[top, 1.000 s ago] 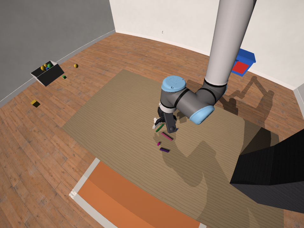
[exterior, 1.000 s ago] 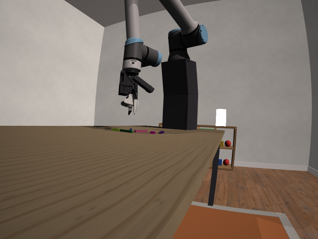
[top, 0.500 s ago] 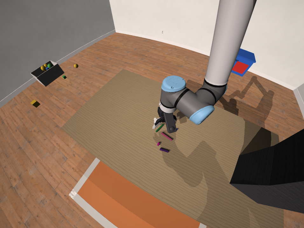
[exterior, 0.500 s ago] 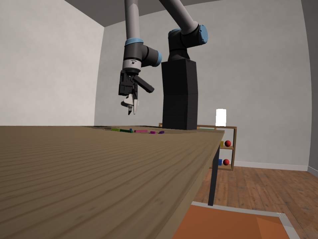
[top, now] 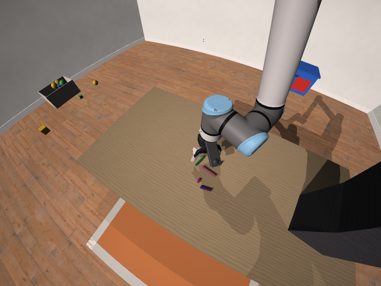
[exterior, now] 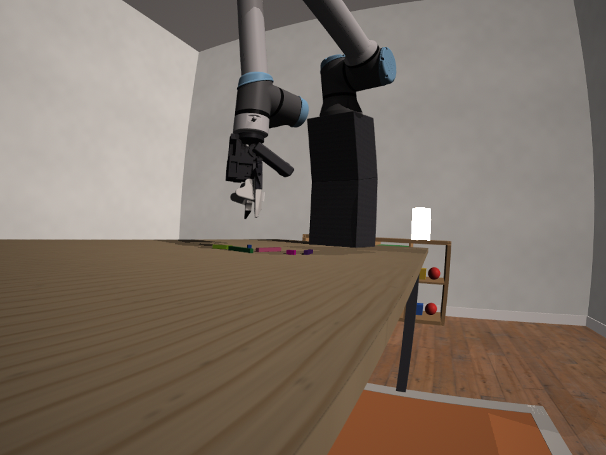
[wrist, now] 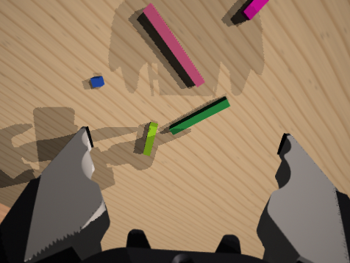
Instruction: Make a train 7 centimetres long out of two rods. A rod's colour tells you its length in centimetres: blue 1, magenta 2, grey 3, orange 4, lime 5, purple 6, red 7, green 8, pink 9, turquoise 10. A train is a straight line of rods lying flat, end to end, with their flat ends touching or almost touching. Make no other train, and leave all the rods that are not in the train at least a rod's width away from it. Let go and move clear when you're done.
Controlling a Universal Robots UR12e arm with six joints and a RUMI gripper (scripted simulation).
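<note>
Several rods lie flat on the wooden table. In the wrist view a lime rod (wrist: pixel 150 139) lies just beside one end of a green rod (wrist: pixel 199 115), at an angle to it. A long pink rod (wrist: pixel 173 45) lies beyond them, a magenta rod (wrist: pixel 254 8) at the top right edge, and a small blue rod (wrist: pixel 97 81) to the left. A purple rod (top: pixel 206 188) lies nearest the front, past the magenta rod (top: pixel 199 180). My gripper (wrist: pixel 184 131) (exterior: pixel 252 208) is open and empty, hanging well above the table, over the lime and green rods.
The arm's black pedestal (top: pixel 338 215) stands at the table's right. An orange mat (top: pixel 172 249) lies on the floor in front. A black bin with balls (top: pixel 59 90) and a blue box (top: pixel 305 78) are on the floor far off.
</note>
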